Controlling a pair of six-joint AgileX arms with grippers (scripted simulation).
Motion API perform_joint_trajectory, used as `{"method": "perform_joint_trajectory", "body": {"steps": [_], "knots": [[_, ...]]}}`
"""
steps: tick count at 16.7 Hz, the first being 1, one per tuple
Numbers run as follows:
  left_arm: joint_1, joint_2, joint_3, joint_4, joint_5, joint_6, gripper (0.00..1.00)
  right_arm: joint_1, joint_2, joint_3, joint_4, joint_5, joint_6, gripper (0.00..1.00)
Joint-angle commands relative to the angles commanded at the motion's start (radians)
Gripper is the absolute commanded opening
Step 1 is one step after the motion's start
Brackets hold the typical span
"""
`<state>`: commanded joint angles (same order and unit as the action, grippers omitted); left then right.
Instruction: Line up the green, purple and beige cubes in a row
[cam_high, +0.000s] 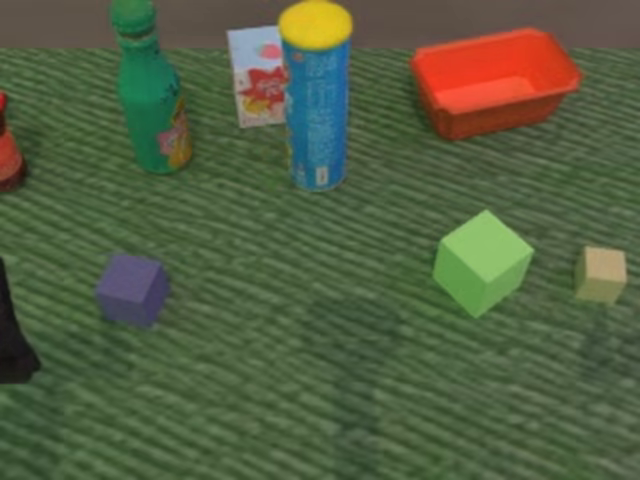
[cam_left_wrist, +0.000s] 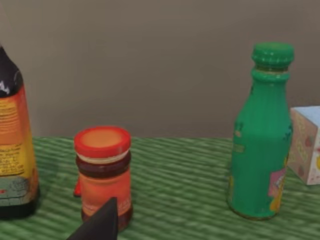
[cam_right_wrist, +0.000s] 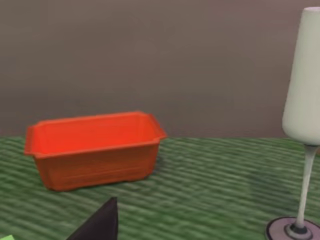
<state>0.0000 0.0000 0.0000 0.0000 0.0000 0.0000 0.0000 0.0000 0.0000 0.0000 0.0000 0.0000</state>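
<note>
The green cube (cam_high: 482, 262) sits right of centre on the green mat, turned at an angle. Just to its right lies the small beige cube (cam_high: 601, 275). Far to the left rests the purple cube (cam_high: 132, 290). All three stand apart and nothing holds them. My left arm (cam_high: 12, 345) shows as a black shape at the left edge, beside the purple cube. One dark fingertip (cam_left_wrist: 102, 222) shows in the left wrist view, its inner face bare. My right arm is outside the top view; its wrist view shows one fingertip (cam_right_wrist: 102, 222), also bare.
Along the back stand a green bottle (cam_high: 150, 90), a white carton (cam_high: 258, 77), a blue can with a yellow lid (cam_high: 316, 95) and an orange-red tub (cam_high: 495, 80). A red jar (cam_high: 8, 150) is at the left edge. A white stemmed glass (cam_right_wrist: 305, 125) stands near the tub.
</note>
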Motion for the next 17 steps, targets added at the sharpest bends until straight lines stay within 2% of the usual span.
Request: {"method": "perform_joint_trajectory", "body": {"steps": [4,8,12,17], "knots": [[0.000,0.000,0.000,0.000,0.000,0.000,1.00,0.004,0.031,0.030,-0.020,-0.001,0.007,1.00],[0.000,0.000,0.000,0.000,0.000,0.000,1.00,0.019,0.220,0.204,-0.134,-0.002,0.042,1.00],[0.000,0.000,0.000,0.000,0.000,0.000,1.00,0.038,0.571,0.468,-0.320,0.000,0.096,1.00],[0.000,0.000,0.000,0.000,0.000,0.000,1.00,0.067,1.131,0.835,-0.595,0.004,0.171,1.00]]}}
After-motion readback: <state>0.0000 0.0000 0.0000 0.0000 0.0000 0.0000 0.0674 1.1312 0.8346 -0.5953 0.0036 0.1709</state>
